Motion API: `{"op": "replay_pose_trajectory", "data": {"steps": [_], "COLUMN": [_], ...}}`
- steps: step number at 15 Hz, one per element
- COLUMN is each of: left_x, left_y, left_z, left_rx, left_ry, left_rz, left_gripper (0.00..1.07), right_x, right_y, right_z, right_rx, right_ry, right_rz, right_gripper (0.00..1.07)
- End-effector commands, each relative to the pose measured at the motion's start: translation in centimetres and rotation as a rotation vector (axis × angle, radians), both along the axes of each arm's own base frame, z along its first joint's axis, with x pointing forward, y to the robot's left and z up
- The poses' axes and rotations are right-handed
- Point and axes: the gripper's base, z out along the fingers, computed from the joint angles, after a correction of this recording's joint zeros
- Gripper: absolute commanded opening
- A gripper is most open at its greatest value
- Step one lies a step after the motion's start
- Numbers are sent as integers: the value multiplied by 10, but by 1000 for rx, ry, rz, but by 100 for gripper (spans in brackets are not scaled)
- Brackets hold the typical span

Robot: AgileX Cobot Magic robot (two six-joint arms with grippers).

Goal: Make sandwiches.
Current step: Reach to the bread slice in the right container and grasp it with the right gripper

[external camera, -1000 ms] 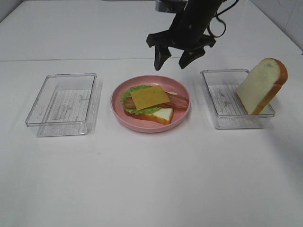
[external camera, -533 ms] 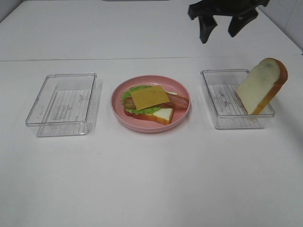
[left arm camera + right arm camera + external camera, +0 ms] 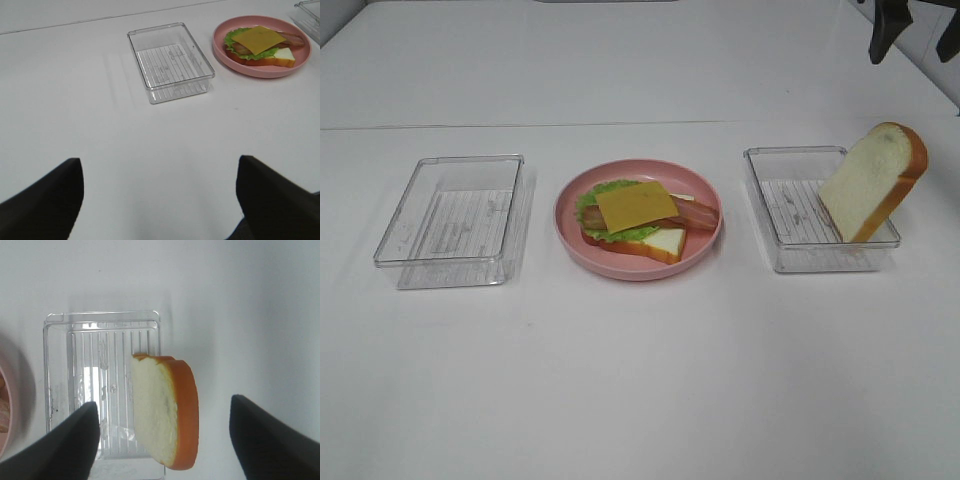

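An open sandwich (image 3: 640,217) lies on the round pink plate (image 3: 570,235): a bread slice with green lettuce, bacon and a yellow cheese square (image 3: 635,205) on top. It also shows in the left wrist view (image 3: 260,46). A second bread slice (image 3: 873,180) with an orange-brown crust leans upright on the right rim of the right clear tray (image 3: 790,215); it shows in the right wrist view (image 3: 162,410). My right gripper (image 3: 915,32) is open and empty, high at the far right, above the slice. My left gripper (image 3: 157,195) is open and empty, out of the high view.
An empty clear tray (image 3: 455,218) stands left of the plate, also in the left wrist view (image 3: 170,61). The right tray (image 3: 102,385) holds only the leaning slice. The white table (image 3: 640,380) stretches in front of the trays.
My right gripper has moved from above the plate to the right and up, now over the bread slice at the right tray. The sandwich and trays have not moved.
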Motion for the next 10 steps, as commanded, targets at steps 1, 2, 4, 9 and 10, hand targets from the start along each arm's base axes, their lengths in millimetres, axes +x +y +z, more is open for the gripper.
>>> {"op": "replay_pose_trajectory", "data": {"steps": [1, 2, 4, 9, 10], "left_x": [-2, -2, -2, -2, -2], "left_y": [1, 1, 1, 1, 1], "left_z": [1, 1, 1, 1, 1], "left_rx": [-8, -8, -8, -8, -8], "left_ry": [-30, -30, -30, -30, -30], "left_rz": [2, 2, 2, 2, 2], "left_gripper": [79, 79, 79, 79, 79], "right_x": [-10, -14, -14, -3, -2], "right_y": [-17, -24, -27, -24, -24], "right_z": [-11, -28, -43, -86, -90], "right_rx": [68, 90, 100, 139, 138], "right_ry": [116, 175, 220, 307, 317], "right_rz": [-22, -14, -5, 8, 12], "right_gripper": [69, 69, 69, 69, 69]}}
